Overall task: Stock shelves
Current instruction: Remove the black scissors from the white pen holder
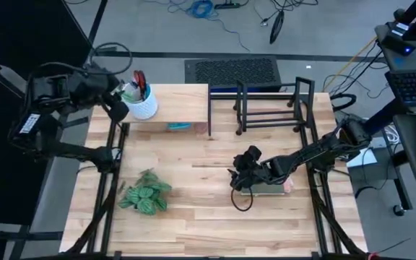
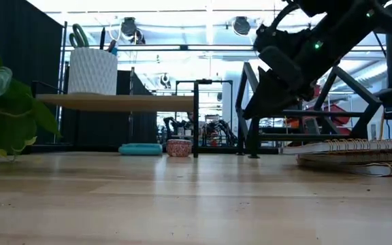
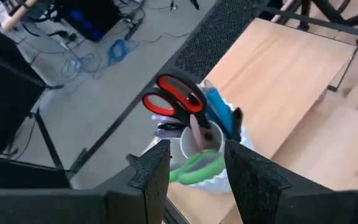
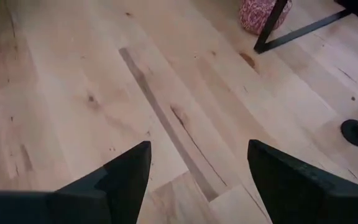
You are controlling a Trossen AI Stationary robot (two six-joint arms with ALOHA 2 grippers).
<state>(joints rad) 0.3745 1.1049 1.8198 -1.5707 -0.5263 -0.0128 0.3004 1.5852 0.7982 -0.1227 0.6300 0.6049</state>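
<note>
A white cup (image 1: 144, 107) holding red-handled scissors (image 3: 174, 102) and pens sits just ahead of the left gripper's fingertips. A leafy green plant (image 1: 144, 195) lies well apart from both grippers. Spiral notebooks (image 2: 359, 155) lie flat beneath the right gripper. A small pink bowl (image 2: 179, 148) and a teal block (image 2: 140, 149) rest farther beyond it.

Your arms: matte black, jointed, black cable looped at the right pincer (image 1: 238, 182); white label on left arm (image 1: 29, 123).
</note>
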